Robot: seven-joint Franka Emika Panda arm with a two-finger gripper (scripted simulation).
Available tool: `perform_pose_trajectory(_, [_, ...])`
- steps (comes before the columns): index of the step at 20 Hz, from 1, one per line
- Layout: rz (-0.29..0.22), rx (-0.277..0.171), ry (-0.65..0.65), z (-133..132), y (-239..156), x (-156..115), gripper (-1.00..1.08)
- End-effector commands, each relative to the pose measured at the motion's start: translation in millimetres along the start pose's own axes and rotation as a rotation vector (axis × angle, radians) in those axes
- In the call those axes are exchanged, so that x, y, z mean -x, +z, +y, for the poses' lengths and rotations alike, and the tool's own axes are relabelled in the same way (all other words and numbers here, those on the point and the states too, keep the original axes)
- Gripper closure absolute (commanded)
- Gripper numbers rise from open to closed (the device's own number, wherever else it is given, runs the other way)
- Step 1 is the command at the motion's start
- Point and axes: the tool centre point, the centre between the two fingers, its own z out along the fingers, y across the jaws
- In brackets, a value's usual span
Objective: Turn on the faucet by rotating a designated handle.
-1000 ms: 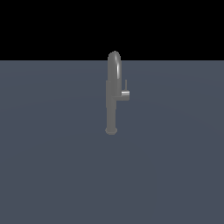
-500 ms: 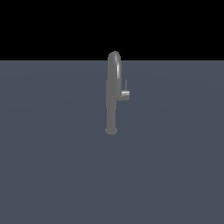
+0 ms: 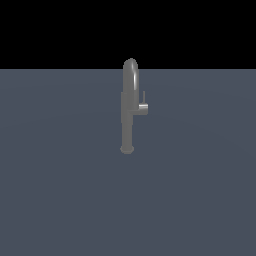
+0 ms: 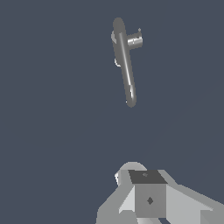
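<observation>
The faucet [image 3: 128, 107] is a tall grey column with an arched top, standing upright on a small round base on the dark grey floor. The handle [image 3: 142, 107] is a short stub jutting toward the exterior view's right, with a thin pin standing up from it. In the wrist view the faucet [image 4: 125, 65] is seen from above, with the handle [image 4: 134, 41] beside the column. My gripper [image 4: 146, 176] shows only in the wrist view. Its fingers stand together with nothing between them, well away from the faucet and touching nothing. The arm is out of the exterior view.
A flat dark grey floor [image 3: 60, 190] stretches all around the faucet, with a black background [image 3: 60, 30] behind it. No other object shows.
</observation>
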Motion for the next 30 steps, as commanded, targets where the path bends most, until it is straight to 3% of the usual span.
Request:
perform_pose_trajectory(1, [-0.035, -0.032, 0.032, -1, 1, -12, 1.08])
perform_pose_trajectory(16, [-0.274, -0.256, 0.253, -2, 16, -96, 1.08])
perform_pose_trajectory(30, [-0.521, -0.492, 0.478, 11, 53, -175, 1.08])
